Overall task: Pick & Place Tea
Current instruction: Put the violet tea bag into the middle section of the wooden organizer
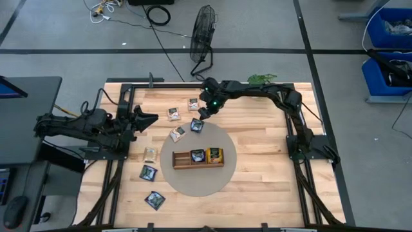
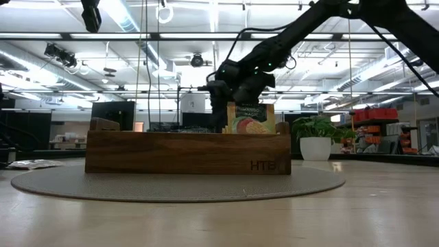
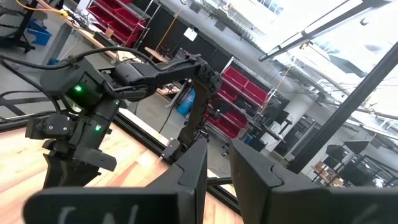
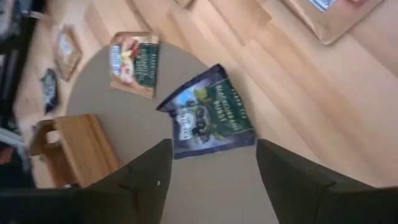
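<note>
So the dark blue-black square tea sachet (image 4: 209, 113) is lying flat right at the far rim of the round grey mat (image 1: 225, 183), one corner hanging off onto the wood. A pale beige-and-green sachet (image 4: 135, 63) sits just beside it on the same rim, and more sachets are scattered over the left half of the light butcher-block wooden table (image 1: 270, 154): a couple (image 1: 173, 113) near the far edge, a beige one (image 1: 150, 154) and two dark ones (image 1: 149, 172) down toward the near left corner. The long brown compartmented wooden tray (image 1: 181, 160) is in the middle of the mat with a dark sachet and an orange one (image 1: 215, 154) already standing in it. Around the table it's grey floor with black tape lines, a black floor fan (image 1: 205, 32), blue bins (image 1: 390, 26) off right, and a small potted plant (image 2: 315, 139) at the far edge. The right gripper (image 4: 208, 163) hangs just above that blue-black sachet, fingers spread wide on either side of it, nothing in them. The left gripper (image 1: 152, 119) is parked over the table's left edge, fingers nearly together and holding nothing.
</note>
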You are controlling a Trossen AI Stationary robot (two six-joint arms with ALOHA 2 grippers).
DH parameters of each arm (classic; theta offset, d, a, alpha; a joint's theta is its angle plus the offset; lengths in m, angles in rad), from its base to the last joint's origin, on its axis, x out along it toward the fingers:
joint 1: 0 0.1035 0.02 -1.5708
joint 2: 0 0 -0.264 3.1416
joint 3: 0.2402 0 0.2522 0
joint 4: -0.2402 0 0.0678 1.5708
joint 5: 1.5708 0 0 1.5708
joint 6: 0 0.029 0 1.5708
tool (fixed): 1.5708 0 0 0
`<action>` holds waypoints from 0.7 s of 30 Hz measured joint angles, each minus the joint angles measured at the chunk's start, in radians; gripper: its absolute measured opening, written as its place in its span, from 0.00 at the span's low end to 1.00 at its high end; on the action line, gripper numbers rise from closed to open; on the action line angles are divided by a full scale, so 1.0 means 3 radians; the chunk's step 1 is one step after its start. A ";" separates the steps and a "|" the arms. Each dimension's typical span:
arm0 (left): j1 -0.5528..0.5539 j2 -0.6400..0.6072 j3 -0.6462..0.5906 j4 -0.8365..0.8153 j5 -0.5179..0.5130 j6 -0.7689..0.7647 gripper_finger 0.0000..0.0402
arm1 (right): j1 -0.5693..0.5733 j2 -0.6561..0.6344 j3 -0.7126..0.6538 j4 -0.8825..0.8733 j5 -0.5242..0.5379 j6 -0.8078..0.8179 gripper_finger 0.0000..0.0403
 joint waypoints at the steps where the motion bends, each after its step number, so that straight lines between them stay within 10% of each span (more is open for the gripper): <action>1: 0.0000 0.0000 0.0000 0.0000 -0.0001 0.0000 0.18 | 0.0004 0.0000 0.0000 -0.0004 0.0029 0.0000 0.63; 21: 0.0000 0.0000 0.0000 -0.0002 -0.0001 -0.0060 0.18 | 0.0098 0.0000 0.0003 0.0089 0.0375 0.0239 0.70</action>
